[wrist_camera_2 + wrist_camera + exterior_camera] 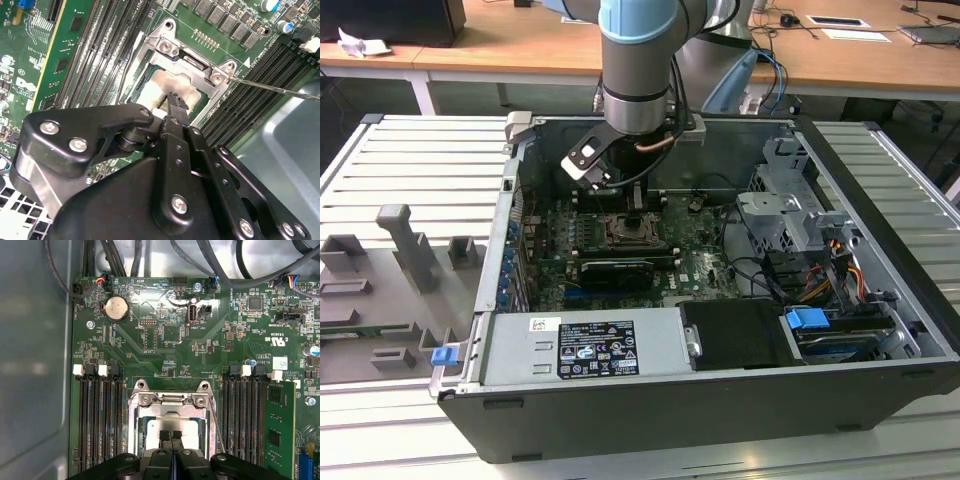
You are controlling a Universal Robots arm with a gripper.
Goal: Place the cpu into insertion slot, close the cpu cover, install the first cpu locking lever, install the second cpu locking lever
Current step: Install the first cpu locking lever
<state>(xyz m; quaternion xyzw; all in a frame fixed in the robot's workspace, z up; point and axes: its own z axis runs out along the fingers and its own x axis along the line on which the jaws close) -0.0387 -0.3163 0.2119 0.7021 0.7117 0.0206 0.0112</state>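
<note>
In the exterior view you see the arm reaching down into an open computer case [720, 410] on a ribbed grey metal worktop [410, 170], with the pincer [636, 215] just above the insertion slot [625, 232]. The first wrist view gives you what that view cannot: the green circuit board [165, 342], a round silver coin battery [115, 308] well away from the slot, and long black memory slots [100, 425] flanking it on both sides. There the cpu [147, 432] lies inside the slot's silvery rim [131, 437], its pale, dull metallic face showing through the open middle of the thin grey cpu cover [169, 412]. The pincer's black fingertips [164, 435] are drawn together, clamped on nothing, right over the chip's face. The second wrist view adds a thin wire lever [275, 89] slanting out from one corner of the slot.
</note>
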